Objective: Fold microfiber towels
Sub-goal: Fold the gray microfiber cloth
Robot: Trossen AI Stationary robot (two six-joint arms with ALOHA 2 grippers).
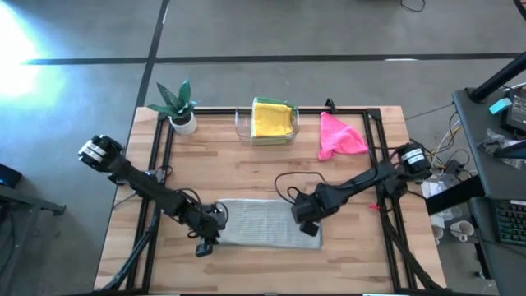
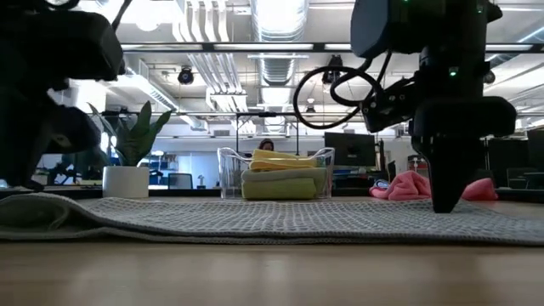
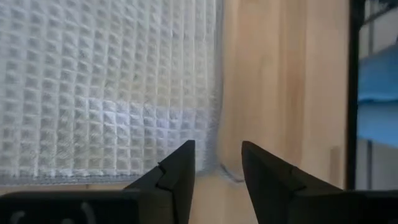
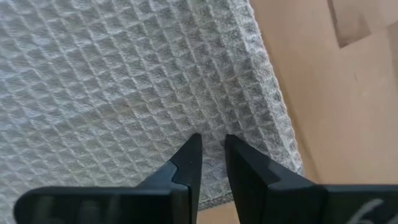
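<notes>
1. The right gripper is pressing down on the right end of the grey towel, its fingertips sitting on the waffle weave just inside the cloth's right edge. The jaws are standing narrowly apart; a small pinch of fabric may be lying between the tips, but the wrist view is not making that clear, so I cannot tell whether it is gripping.

2. The left gripper is hovering at the opposite end of the same towel, by its left near corner. Its jaws are standing partly open and holding nothing — in the left wrist view the towel's edge and bare table are showing through the gap between the fingers.

3. The grey towel is lying flat between the two grippers, stretching from one to the other; in the low view its left end is bulging up in a soft fold.

4. Beyond the right gripper, farther up the table, the pink towel is lying crumpled on the wood.

5. Beyond both grippers, at the far edge, the clear tray is holding a stack with the yellow towel on top and a green towel beneath it.

6. Beyond the left gripper, at the far left corner, a potted plant is standing upright.
</notes>
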